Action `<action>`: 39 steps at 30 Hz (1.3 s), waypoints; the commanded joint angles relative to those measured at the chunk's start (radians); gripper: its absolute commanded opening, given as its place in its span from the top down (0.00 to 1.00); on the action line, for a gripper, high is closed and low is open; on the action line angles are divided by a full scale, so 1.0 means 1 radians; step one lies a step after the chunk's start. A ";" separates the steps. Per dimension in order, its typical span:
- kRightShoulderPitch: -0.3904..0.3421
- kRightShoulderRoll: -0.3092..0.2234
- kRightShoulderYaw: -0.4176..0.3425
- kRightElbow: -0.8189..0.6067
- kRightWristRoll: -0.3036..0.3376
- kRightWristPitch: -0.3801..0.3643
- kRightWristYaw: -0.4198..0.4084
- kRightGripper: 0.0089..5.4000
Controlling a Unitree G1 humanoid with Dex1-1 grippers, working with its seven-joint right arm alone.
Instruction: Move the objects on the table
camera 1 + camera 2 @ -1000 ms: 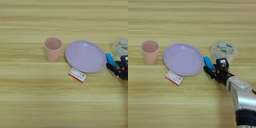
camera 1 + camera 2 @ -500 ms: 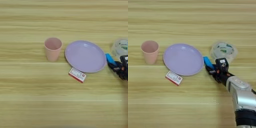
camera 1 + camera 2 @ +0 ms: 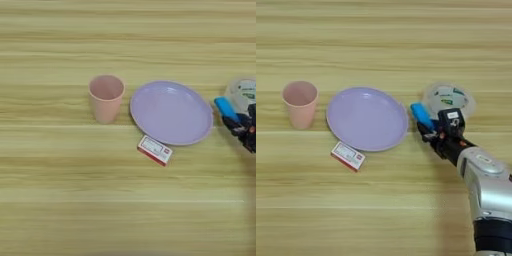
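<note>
In the left eye view, the pink cup (image 3: 106,97) stood upright left of centre on the wooden surface (image 3: 125,200), with the lilac plate (image 3: 171,112) just beside it to the right and a small red-and-white box (image 3: 155,150) lying just below the plate's lower rim. At the right edge the blue block (image 3: 225,107) showed between the plate and the clear round container (image 3: 243,93), with only the dark tip of the gripper (image 3: 239,127) inside the frame.

In the right eye view, the silver forearm (image 3: 487,182) rose from the lower right and the gripper (image 3: 432,131) sat right of centre, its jaws apparently pinching the lower end of the blue block (image 3: 421,114), though how firmly could not be told. The block tilted up-left, its free end near the plate (image 3: 367,118) rim, the container (image 3: 448,99) close behind.

The step looked like carrying the block off. Done well, it would need a lift straight up first, to clear both rim and container, before any sideways travel; a loose end-grip could let the block pivot.
</note>
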 commanded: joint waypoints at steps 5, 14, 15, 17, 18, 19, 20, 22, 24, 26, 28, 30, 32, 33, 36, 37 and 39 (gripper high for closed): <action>-0.052 -0.022 -0.032 -0.124 0.029 -0.013 -0.037 0.74; -0.089 0.002 0.039 -0.209 0.036 0.020 -0.015 0.74; -0.097 0.007 0.048 -0.208 0.037 0.024 -0.013 0.74; -0.107 0.020 0.065 -0.207 0.039 0.033 -0.012 0.74; -0.110 0.026 0.070 -0.207 0.041 0.036 -0.013 0.74; -0.112 0.030 0.077 -0.208 0.041 0.038 -0.012 0.74; -0.114 0.034 0.083 -0.208 0.041 0.040 -0.011 0.74; -0.120 0.043 0.096 -0.205 0.038 0.044 -0.008 0.74; -0.126 0.050 0.111 -0.201 0.035 0.047 -0.005 0.74; -0.131 0.056 0.126 -0.198 0.033 0.051 -0.002 0.74; -0.140 0.063 0.146 -0.186 0.028 0.053 0.003 0.74; -0.147 0.068 0.157 -0.175 0.025 0.054 0.005 0.74; -0.156 0.073 0.170 -0.159 0.023 0.056 0.007 0.74; -0.160 0.077 0.178 -0.151 0.021 0.058 0.009 0.74; -0.170 0.084 0.198 -0.129 0.015 0.061 0.013 0.74; -0.174 0.086 0.204 -0.121 0.014 0.061 0.015 0.74; -0.179 0.089 0.211 -0.105 0.010 0.059 0.018 0.74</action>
